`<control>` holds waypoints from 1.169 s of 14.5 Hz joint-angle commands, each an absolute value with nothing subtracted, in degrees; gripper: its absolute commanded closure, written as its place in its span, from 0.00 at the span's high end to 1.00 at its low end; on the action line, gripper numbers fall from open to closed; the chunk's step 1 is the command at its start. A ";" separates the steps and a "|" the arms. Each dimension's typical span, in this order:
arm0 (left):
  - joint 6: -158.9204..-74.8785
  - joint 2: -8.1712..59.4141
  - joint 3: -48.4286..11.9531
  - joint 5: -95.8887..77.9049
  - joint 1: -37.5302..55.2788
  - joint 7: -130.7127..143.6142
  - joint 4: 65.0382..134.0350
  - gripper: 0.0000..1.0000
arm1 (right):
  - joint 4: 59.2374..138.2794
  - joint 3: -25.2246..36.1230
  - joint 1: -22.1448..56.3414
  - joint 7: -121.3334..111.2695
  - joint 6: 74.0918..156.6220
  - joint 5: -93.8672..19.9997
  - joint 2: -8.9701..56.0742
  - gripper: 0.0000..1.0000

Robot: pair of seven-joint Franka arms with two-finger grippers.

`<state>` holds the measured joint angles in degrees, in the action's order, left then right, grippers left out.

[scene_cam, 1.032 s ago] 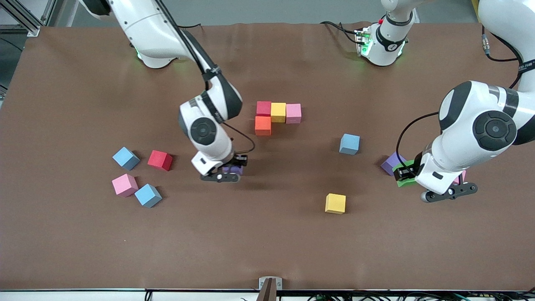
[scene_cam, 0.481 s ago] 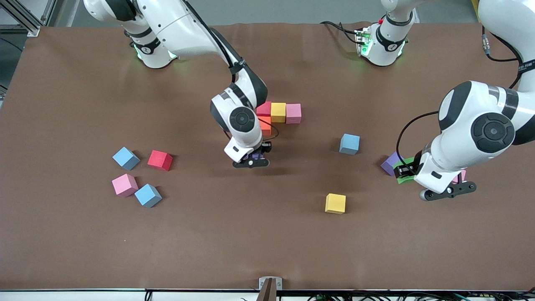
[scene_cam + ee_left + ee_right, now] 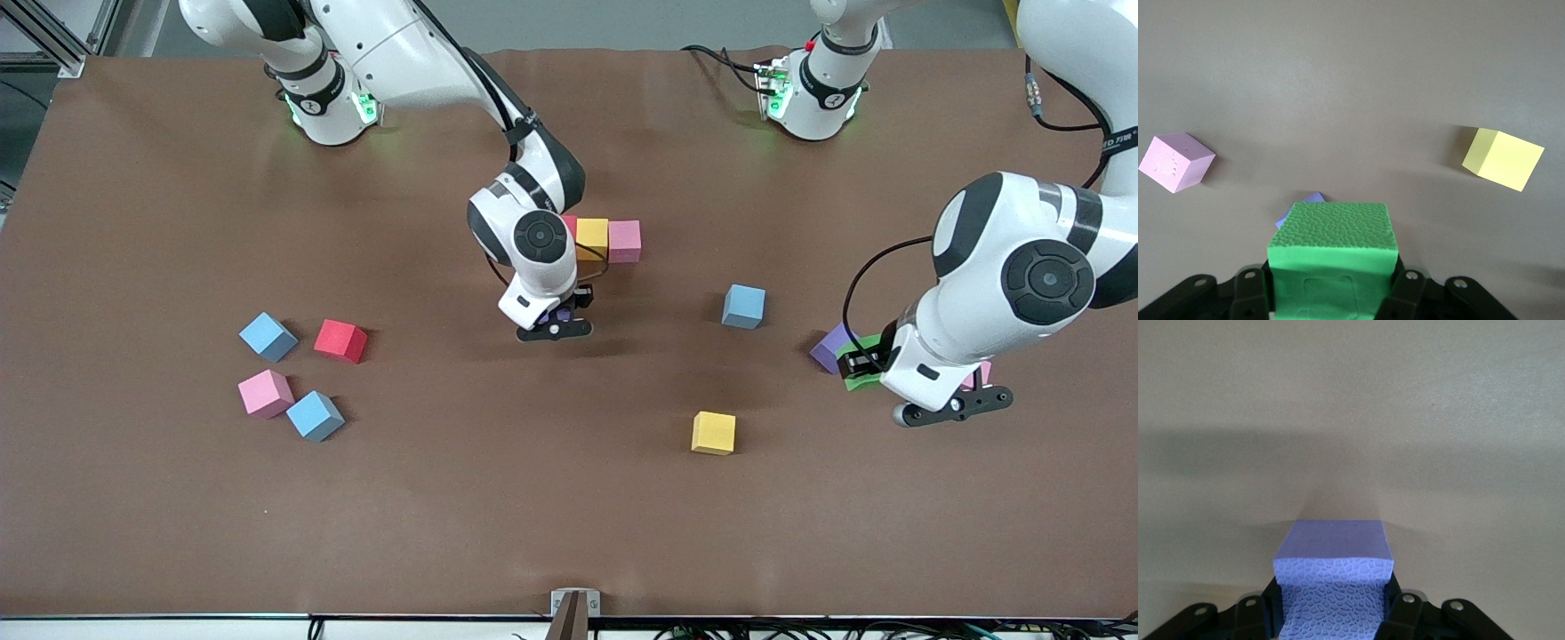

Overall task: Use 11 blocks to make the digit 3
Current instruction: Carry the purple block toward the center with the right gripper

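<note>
The right gripper (image 3: 558, 322) clamps a matte purple foam cube (image 3: 1333, 583), now carried closer beside the started red-yellow-pink cube row (image 3: 608, 240). The left gripper (image 3: 876, 366), waiting, grips a textured green foam cube (image 3: 1332, 250).

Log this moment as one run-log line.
right gripper: shut on purple block, over table by started figure | left gripper: shut on green block, over second purple block | figure: yellow block, pink block visible
</note>
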<state>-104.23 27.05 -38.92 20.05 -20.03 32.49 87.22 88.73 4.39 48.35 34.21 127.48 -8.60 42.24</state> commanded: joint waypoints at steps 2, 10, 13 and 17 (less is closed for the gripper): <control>-103.18 26.81 -39.02 19.16 -19.51 32.70 87.54 0.22 | 90.44 4.83 49.57 34.98 127.18 -8.53 42.01 0.31; -103.10 26.98 -39.11 19.07 -17.67 32.69 88.24 0.22 | 91.41 4.83 50.89 35.07 127.27 -8.61 41.92 0.31; -103.10 26.89 -39.11 19.07 -17.05 33.22 88.15 0.22 | 92.11 4.83 51.15 35.07 127.35 -8.61 41.92 0.31; -101.43 26.81 -39.11 19.16 -17.32 33.22 88.07 0.22 | 92.90 4.83 51.06 35.07 127.62 -8.61 41.92 0.32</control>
